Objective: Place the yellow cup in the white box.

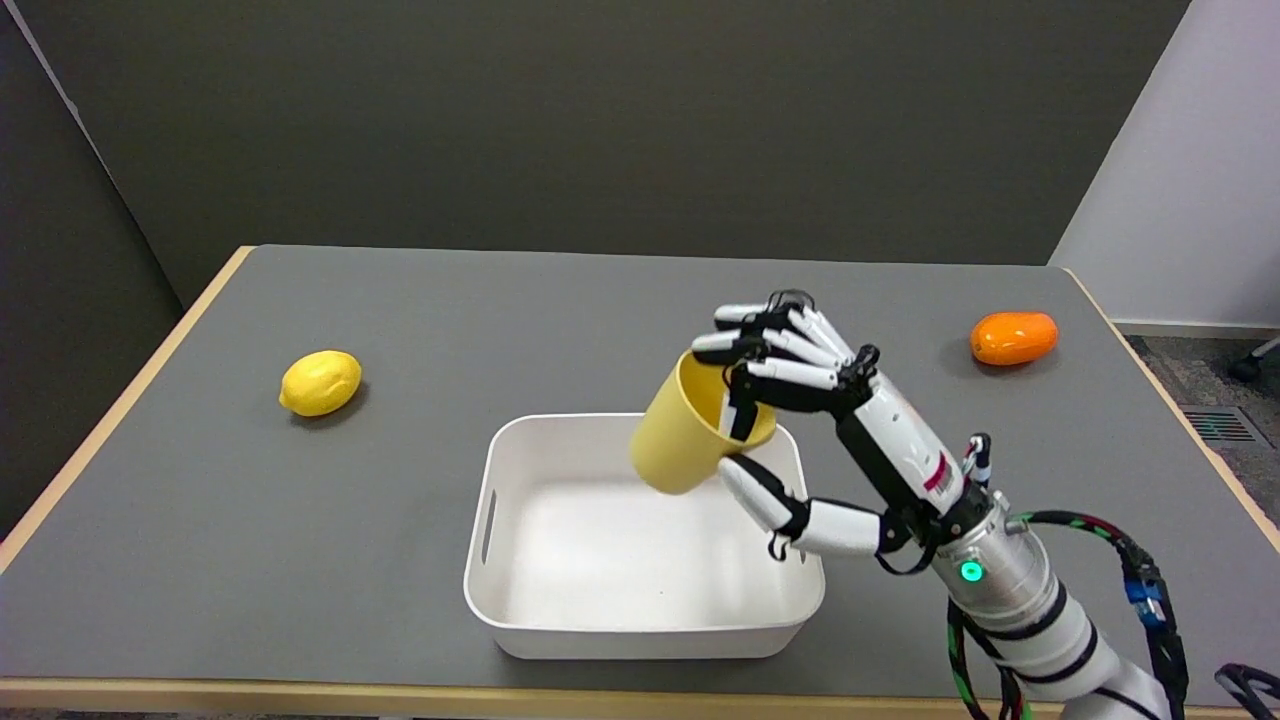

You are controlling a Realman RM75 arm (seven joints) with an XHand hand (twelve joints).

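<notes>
Gripping the smooth yellow plastic cup (688, 432), the right black-and-white robot hand (800, 400) was held above the far right corner of the shallow white rectangular plastic box (640, 630). The cup was tilted, mouth turned toward the hand, with fingers over its rim and the thumb under its side. Nothing was seen lying inside the box.

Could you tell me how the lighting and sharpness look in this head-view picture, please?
Head view: even overhead light, with soft shadows beside the lemon and the orange fruit; the white box floor looks bright and washed out; the right hand and the yellow cup are sharp, without motion blur.
</notes>
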